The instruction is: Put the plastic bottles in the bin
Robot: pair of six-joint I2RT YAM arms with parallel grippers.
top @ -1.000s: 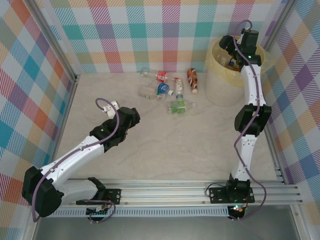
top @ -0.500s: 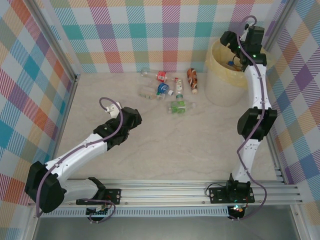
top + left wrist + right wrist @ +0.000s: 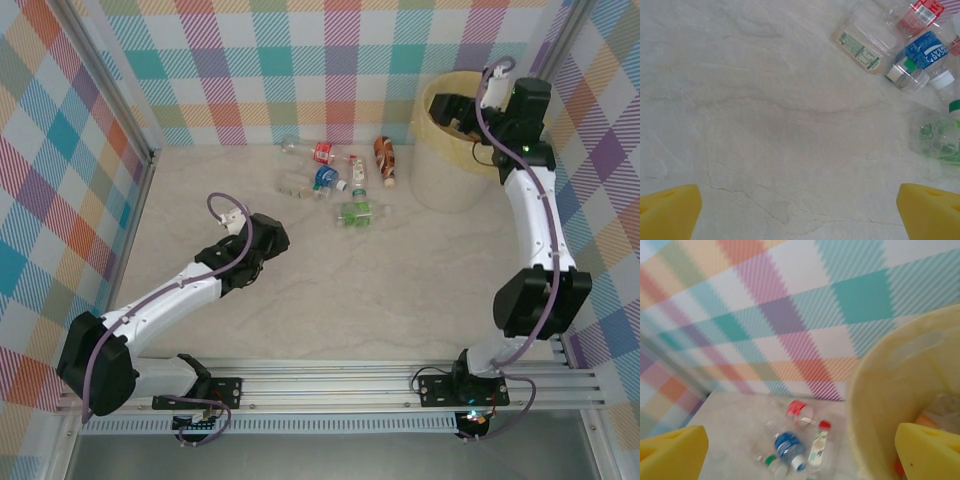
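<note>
We log the left gripper (image 3: 800,212) low over the table (image 3: 765,120), centre-left in the top view, yellow pads (image 3: 667,212) spread wide with nothing between them. The plastic bottles (image 3: 335,178) lie clustered on the table at upper centre near the plaid back wall (image 3: 300,60), just left of the bin (image 3: 437,178), which stands in the upper right corner. The right gripper (image 3: 450,108) hangs over the bin's mouth, jaws wide apart and empty in its wrist view.
</note>
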